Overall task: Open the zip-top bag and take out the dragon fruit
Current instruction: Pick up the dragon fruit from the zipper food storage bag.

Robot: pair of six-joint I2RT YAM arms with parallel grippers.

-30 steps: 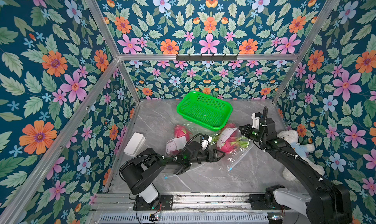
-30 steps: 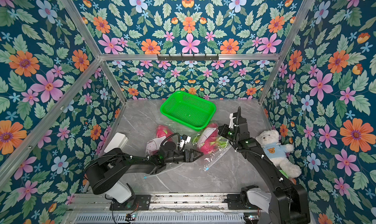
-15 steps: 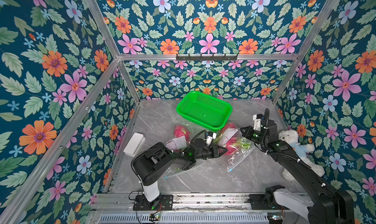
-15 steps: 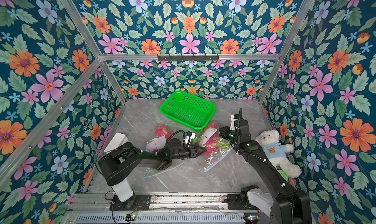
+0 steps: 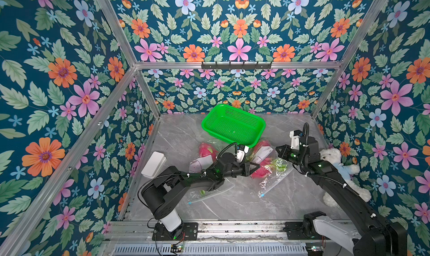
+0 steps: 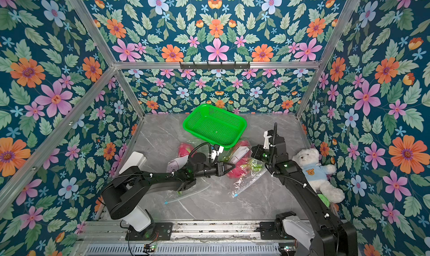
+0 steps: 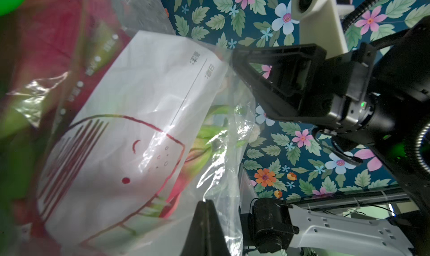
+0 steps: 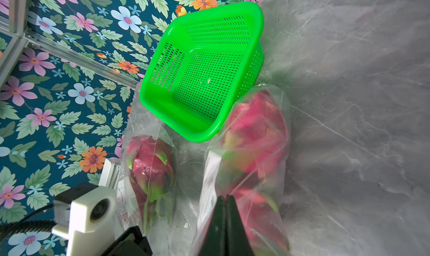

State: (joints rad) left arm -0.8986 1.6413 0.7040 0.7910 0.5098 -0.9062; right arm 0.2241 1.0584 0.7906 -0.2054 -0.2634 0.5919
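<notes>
Through the crumpled film of the zip-top bag [image 5: 274, 180] the dragon fruit [image 5: 259, 173] is only partly made out: much of it is masked by a white printed label [image 7: 139, 126], but the zip line can be traced. Magenta skin and green-tipped scales are seen. The fruit is enclosed in the bag just in front of the green basket [image 5: 232, 124], the film being pinched by the closed left gripper [image 5: 257, 166] and the closed right gripper [image 5: 277, 148].

On clear plastic zip-top bag [image 7: 221, 138], white label panel [image 7: 139, 92]: few printed chars, sideways, can't read; red line-drawn face below.
</notes>
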